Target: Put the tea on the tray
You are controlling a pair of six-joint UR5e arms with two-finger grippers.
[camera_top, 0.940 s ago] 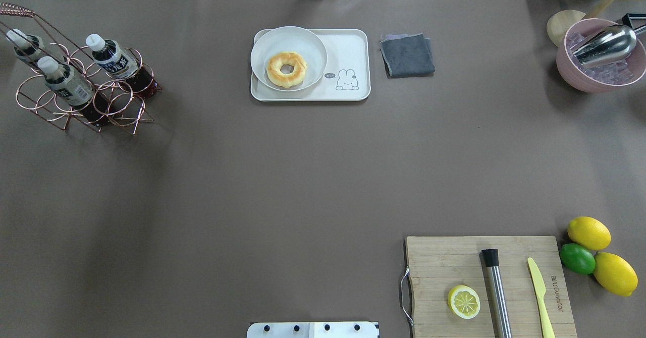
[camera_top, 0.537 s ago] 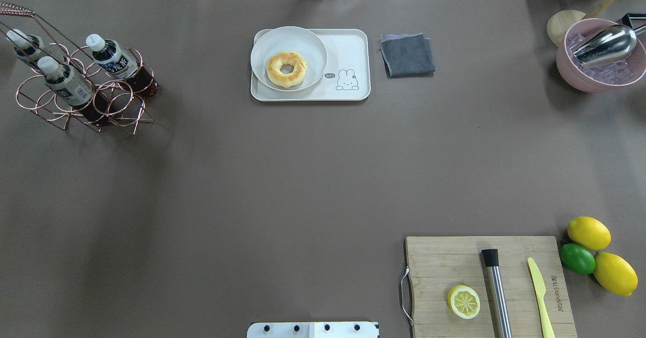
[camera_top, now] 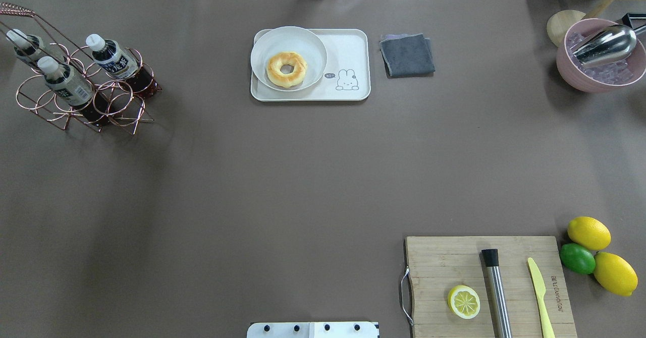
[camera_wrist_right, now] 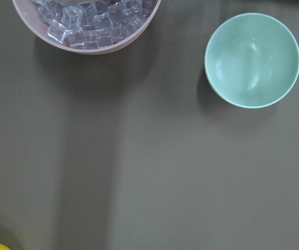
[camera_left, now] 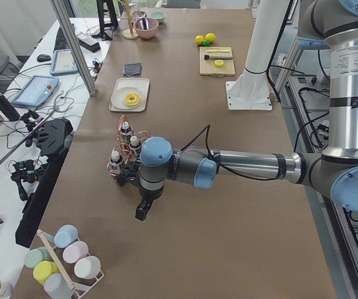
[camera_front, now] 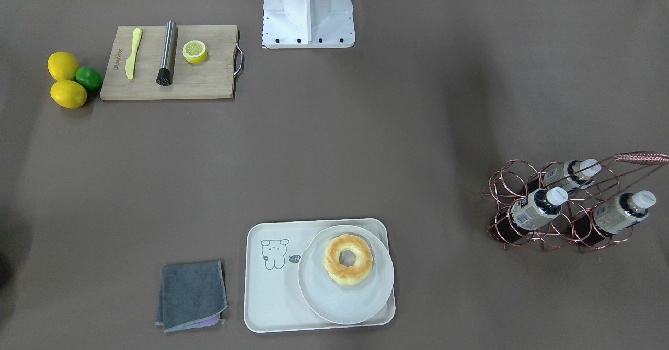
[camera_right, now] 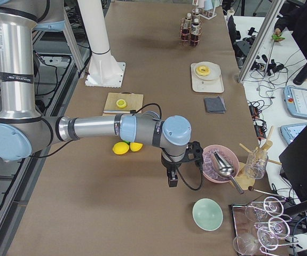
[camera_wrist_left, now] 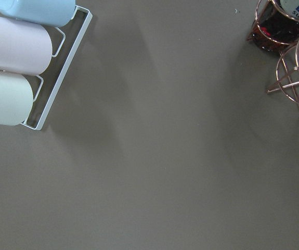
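Black against the brown tabletop (camera_top: 303,176), the left arm's (camera_left: 247,165) jaws hang just beside the copper wire rack (camera_front: 640,156); whether they are spread or pressed together, I cannot tell. The same goes for the right arm's (camera_right: 89,128) jaws, near the pink ice bowl (camera_top: 580,78). Three tea (camera_top: 112,58) bottles stand in the rack, well apart from the tray (camera_top: 348,43), which carries a plate (camera_top: 308,43) with a doughnut (camera_top: 286,69).

Brown table (camera_top: 303,176): tray (camera_top: 353,45), cloth (camera_top: 407,55), cutting board (camera_top: 439,262), lemons (camera_top: 588,232).
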